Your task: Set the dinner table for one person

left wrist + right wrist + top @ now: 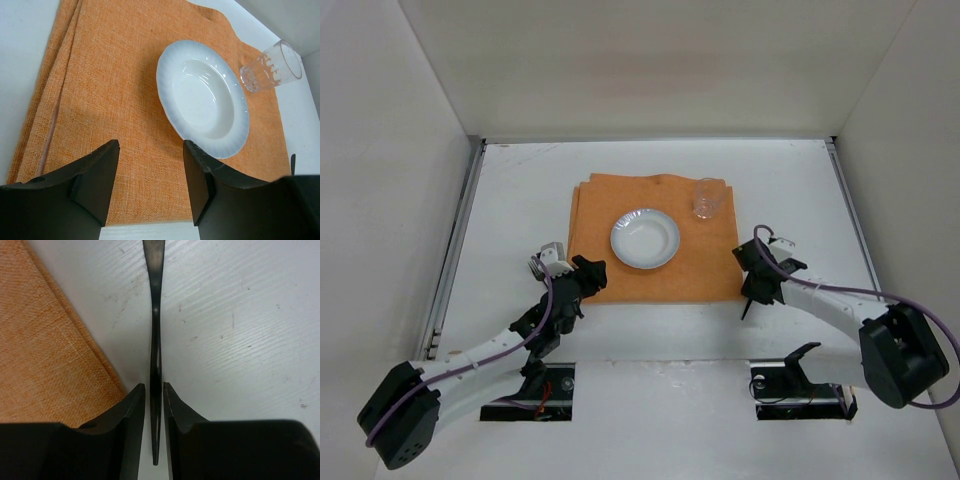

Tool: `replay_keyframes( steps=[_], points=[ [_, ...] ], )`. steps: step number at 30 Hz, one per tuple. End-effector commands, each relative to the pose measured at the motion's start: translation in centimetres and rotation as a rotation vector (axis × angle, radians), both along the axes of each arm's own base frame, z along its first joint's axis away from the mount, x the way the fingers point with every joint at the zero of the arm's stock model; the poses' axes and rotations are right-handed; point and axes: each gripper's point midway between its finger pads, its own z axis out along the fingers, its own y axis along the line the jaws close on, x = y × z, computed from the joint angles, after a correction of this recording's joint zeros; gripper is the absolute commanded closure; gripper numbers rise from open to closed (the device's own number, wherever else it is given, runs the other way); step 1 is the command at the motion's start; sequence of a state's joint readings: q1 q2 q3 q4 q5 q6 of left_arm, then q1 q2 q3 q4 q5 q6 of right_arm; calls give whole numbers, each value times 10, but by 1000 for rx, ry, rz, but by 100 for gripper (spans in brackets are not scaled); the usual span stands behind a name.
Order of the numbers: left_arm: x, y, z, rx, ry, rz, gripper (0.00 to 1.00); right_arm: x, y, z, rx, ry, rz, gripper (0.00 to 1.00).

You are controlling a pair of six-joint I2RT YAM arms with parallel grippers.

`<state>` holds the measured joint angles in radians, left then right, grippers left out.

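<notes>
Dinner table (pixel 520 180): we saw the white surface under both sets of jaws; it was bare directly beneath the right pair.
Placemat (pixel 620 200): the orange cloth lay on the table, under and ahead of the left jaws. Its edge was just to the left of the right jaws.
Plate (pixel 202 97): a white plate sat on the placemat, ahead of the left jaws and off to their right.
Glass (pixel 270 67): a clear glass stood beyond the plate, farther right of the left jaws.
Left gripper (pixel 150 150): its jaws were partly open with nothing between them.
Right gripper (pixel 154 387): its jaws were drawn close on either side of a utensil (pixel 154 290). We could not tell whether they pinched it.
Utensil: it was slim and dark, running straight ahead out of the right jaws. We could not tell what kind it was.
</notes>
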<state>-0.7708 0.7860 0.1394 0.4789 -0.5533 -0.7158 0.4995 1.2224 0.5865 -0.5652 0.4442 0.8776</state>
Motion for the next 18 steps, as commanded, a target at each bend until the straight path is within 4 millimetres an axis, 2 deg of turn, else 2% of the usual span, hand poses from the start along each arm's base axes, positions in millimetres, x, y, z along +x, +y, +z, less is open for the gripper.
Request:
replay_keyframes(
  steps=[1, 7, 13, 18],
  points=[
    [3, -1, 14, -41, -47, 4, 49, 8, 0, 2, -13, 8, 13, 74],
    [4, 2, 16, -45, -53, 15, 49, 4, 0, -2, -43, 67, 27, 73],
    [4, 4, 15, -43, -52, 21, 49, 7, -4, -3, -11, 48, -4, 92],
    [4, 3, 13, -38, -46, 19, 49, 11, -8, 6, -3, -26, -43, 97]
  ],
)
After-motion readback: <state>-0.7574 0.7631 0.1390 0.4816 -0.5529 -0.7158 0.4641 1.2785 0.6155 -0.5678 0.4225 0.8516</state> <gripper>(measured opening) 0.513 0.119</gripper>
